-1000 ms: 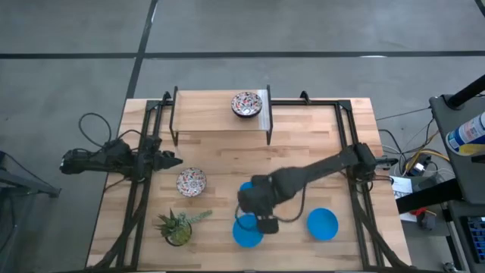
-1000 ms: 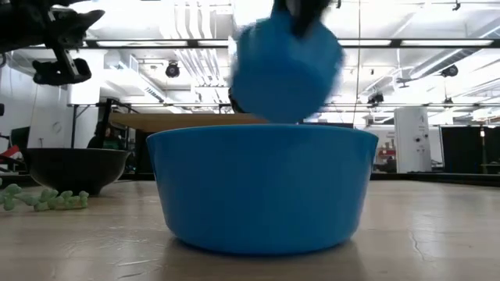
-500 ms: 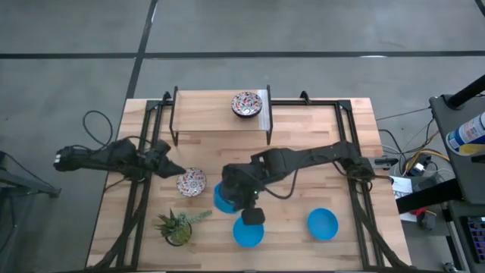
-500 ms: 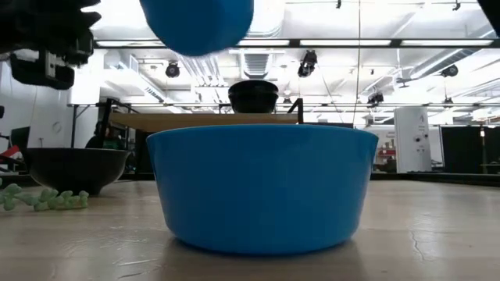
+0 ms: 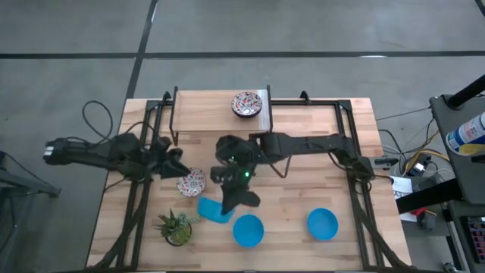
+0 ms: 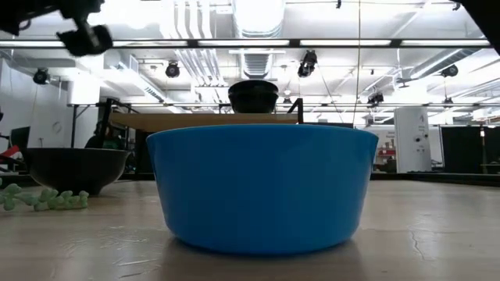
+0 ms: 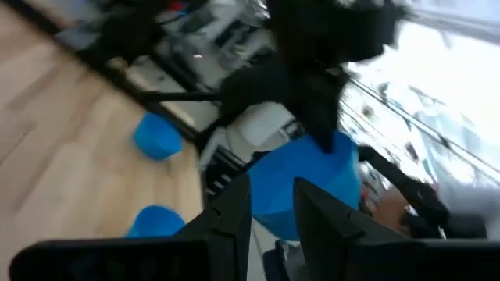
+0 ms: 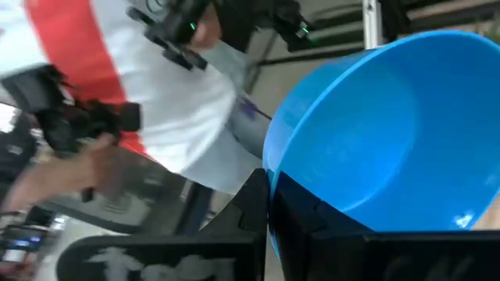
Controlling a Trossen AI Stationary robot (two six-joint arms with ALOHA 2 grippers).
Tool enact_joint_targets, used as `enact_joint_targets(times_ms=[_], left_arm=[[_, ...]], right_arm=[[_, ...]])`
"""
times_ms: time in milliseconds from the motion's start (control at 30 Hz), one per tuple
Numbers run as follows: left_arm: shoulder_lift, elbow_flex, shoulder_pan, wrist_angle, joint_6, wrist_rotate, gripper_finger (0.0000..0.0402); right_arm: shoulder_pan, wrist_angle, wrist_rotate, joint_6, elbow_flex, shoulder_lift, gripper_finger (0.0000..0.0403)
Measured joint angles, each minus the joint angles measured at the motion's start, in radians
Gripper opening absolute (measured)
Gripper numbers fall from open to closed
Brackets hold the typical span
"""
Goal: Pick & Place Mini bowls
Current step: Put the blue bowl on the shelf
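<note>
Carrying a plain bright blue round bowl (image 5: 214,210) above the wooden desk (image 5: 318,136), the right end effector (image 5: 236,199) pinches its rim, left of centre. Setting it down level beside the patterned bowl (image 5: 191,181) seems wise. Left end effector (image 5: 173,161) moves rightward, partly spread.

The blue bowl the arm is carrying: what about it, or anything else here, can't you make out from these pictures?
- Carried blue bowl: in the high view the right arm covers part of it; its height above the table cannot be judged.
- Right tool: in its wrist view the grip on the rim shows, but the background is blurred.
- Left tool: its wrist view is motion-blurred.
- Patterned bowl: dark in the low view, pattern unreadable.
</note>
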Motion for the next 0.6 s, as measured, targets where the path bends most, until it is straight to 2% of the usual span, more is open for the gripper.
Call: enact_joint_targets(times_ms=[200,367,600], left_arm=[[0.069,0.045,0.000,0.220,0.023,0.078,0.0090],[0.115,0.093,0.000,0.249,0.020,0.100,0.0090],[0.157,0.166,-0.001,0.306,0.018,0.193,0.0090]], right_arm=[[-0.046,0.225,-0.168,0.171,-0.001,0.001,0.0008],[-0.057,0.455,-0.234,0.303,-0.001,0.001,0.0008],[-0.064,0.482,-0.260,0.349,-0.002,0.001,0.0008]])
